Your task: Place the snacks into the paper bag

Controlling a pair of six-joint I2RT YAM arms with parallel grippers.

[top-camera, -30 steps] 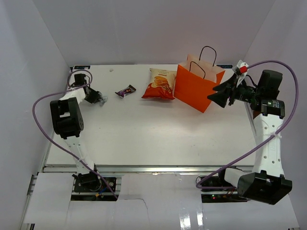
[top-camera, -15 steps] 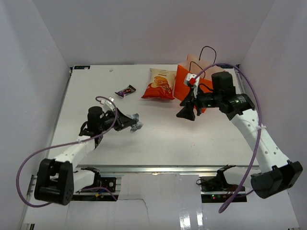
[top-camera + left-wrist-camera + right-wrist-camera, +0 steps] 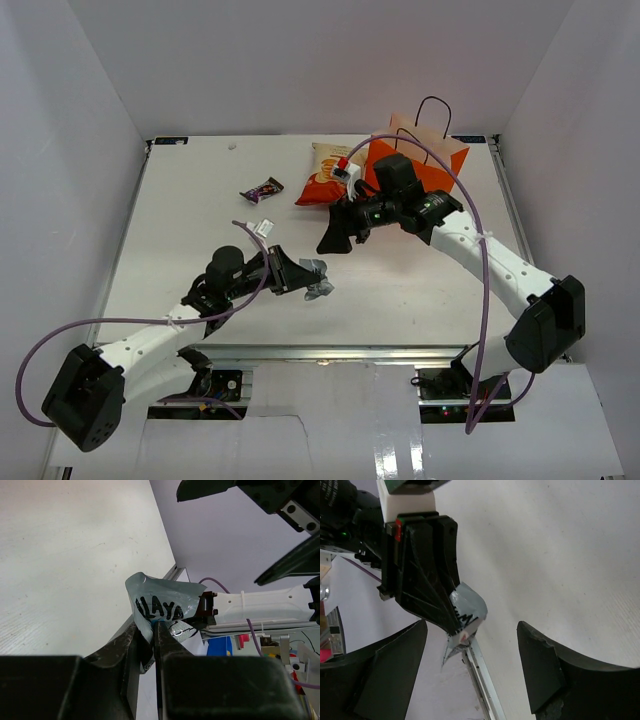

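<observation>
My left gripper [image 3: 308, 277] is shut on a silver-grey candy packet [image 3: 318, 282] with black lettering and holds it over the table's front middle. The packet shows in the left wrist view [image 3: 160, 607] and in the right wrist view [image 3: 467, 611]. My right gripper [image 3: 337, 232] is open and empty, just above and right of the packet. The orange paper bag [image 3: 410, 180] stands upright at the back right behind the right arm. The orange-and-cream chip bag [image 3: 330, 175] lies left of the paper bag. A dark purple candy [image 3: 262, 189] lies further left.
White walls enclose the table on three sides. A metal rail [image 3: 330, 352] runs along the front edge. Purple cables loop off both arms.
My left arm has swung from the back left corner to the front middle, carrying the silver-grey packet. My right arm has moved left from beside the paper bag toward the packet.
</observation>
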